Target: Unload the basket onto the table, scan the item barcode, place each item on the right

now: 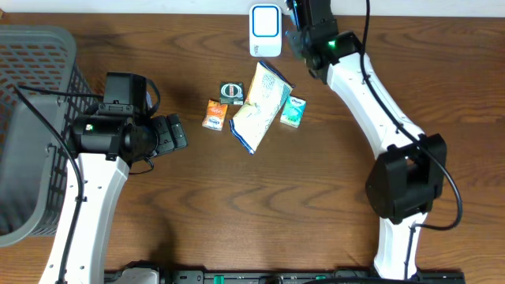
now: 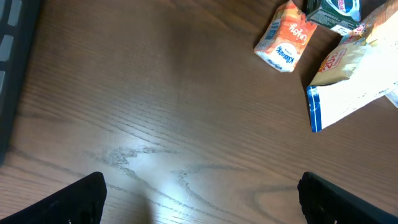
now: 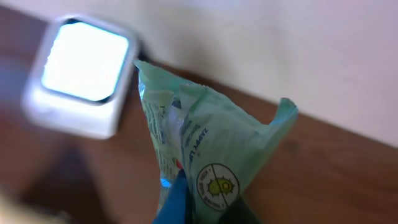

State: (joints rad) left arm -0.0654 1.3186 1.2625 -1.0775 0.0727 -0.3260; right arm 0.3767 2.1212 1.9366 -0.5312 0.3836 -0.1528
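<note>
A crumpled pale green packet (image 3: 211,140) with a round germ mark fills the right wrist view, pinched at its lower end by my right gripper (image 3: 208,210), which is shut on it. Just left of the packet stands the white scanner (image 3: 81,74), its window glowing. In the overhead view the scanner (image 1: 264,30) sits at the table's far edge and my right gripper (image 1: 298,39) hovers just to its right. My left gripper (image 1: 170,132) is open over bare wood at the left; its fingertips (image 2: 74,199) stand wide apart with nothing between them.
On the table lie an orange packet (image 1: 214,115), a small black box (image 1: 231,92), a white and yellow bag (image 1: 260,106) and a teal packet (image 1: 293,111). A grey plastic basket (image 1: 31,118) stands at the left edge.
</note>
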